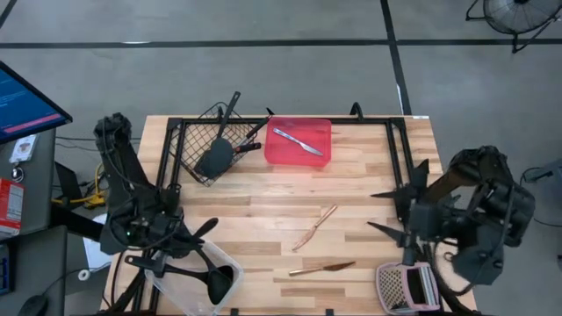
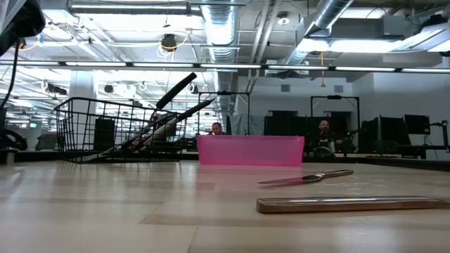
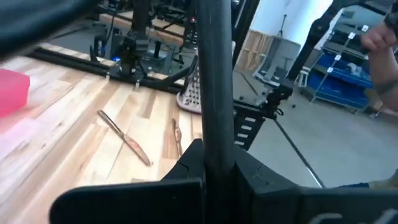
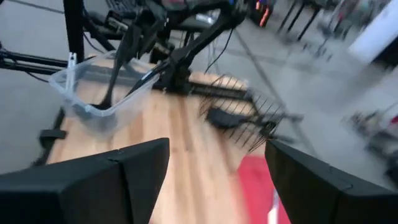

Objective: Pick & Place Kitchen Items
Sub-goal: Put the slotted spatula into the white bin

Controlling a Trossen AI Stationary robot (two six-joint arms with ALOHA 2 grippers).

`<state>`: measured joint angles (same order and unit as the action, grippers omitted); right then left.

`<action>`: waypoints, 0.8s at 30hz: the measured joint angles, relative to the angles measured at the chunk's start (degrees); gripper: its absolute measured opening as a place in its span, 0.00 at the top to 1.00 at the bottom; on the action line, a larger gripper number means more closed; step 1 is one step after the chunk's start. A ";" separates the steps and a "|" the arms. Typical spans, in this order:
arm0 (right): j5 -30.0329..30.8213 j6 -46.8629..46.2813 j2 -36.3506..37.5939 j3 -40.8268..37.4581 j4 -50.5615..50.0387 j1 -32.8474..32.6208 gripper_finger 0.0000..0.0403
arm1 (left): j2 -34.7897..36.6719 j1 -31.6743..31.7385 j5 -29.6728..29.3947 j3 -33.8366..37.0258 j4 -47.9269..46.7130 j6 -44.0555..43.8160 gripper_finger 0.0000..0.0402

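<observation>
The left gripper (image 1: pixel 189 254), fingers clamped on a black utensil (image 1: pixel 213 270), hangs over the clear tub (image 1: pixel 171 294) to place it, while the right gripper (image 1: pixel 391 211) moves, fingers apart, near two copper sticks (image 1: pixel 314 228) on the table (image 1: pixel 351 189) needing picking next.

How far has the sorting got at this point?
Partly done. A silver knife lies in the red tray, black utensils sit in the wire basket, and a ladle is in the clear tub. The left gripper holds a black handle. Two copper pieces remain on the table. The right gripper moves, open.
</observation>
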<state>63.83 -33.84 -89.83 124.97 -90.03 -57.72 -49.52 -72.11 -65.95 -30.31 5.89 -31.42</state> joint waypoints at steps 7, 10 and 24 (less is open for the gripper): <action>3.65 2.09 11.79 -0.16 0.06 -5.69 0.38 | 0.95 -1.02 -0.24 0.12 1.57 -0.46 0.98; 4.76 -1.22 19.33 -5.29 0.08 -9.30 0.40 | 1.60 -1.06 -0.24 0.12 1.74 -0.44 0.98; 19.71 -18.50 49.29 -55.61 17.23 -17.34 0.44 | 2.27 -1.01 1.35 0.12 1.97 1.42 0.98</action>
<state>83.54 -52.34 -40.55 69.36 -72.80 -75.07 -47.24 -73.12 -64.60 -30.20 7.86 -30.00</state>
